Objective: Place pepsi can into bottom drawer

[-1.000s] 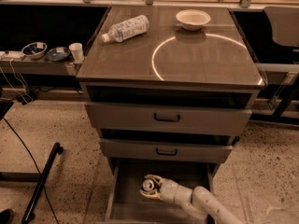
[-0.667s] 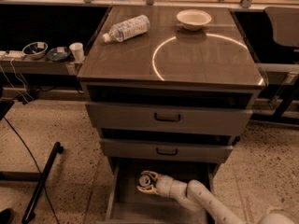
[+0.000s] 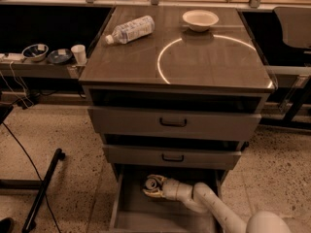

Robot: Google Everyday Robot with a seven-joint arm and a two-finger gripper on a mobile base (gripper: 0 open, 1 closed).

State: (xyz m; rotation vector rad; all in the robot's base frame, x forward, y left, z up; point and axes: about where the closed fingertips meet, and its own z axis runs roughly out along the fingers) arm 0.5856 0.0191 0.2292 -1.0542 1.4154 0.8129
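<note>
The bottom drawer (image 3: pixel 133 208) is pulled open below the two upper drawers. My arm reaches into it from the lower right. My gripper (image 3: pixel 152 185) is inside the drawer near its back, just under the middle drawer's front. Its pale fingers are opening around the pepsi can (image 3: pixel 151 182), of which mainly the round silver top shows; the dark body is mostly hidden. I cannot tell whether the can rests on the drawer floor.
On the cabinet top lie a clear plastic bottle (image 3: pixel 130 29) and a white bowl (image 3: pixel 200 19). The top drawer (image 3: pixel 173 122) and middle drawer (image 3: pixel 172 157) stick out slightly. Bowls and a cup (image 3: pixel 77 54) sit on a left shelf. A black pole (image 3: pixel 43 188) lies on the floor.
My gripper with the can has moved left and further back into the bottom drawer, now partly under the middle drawer's front.
</note>
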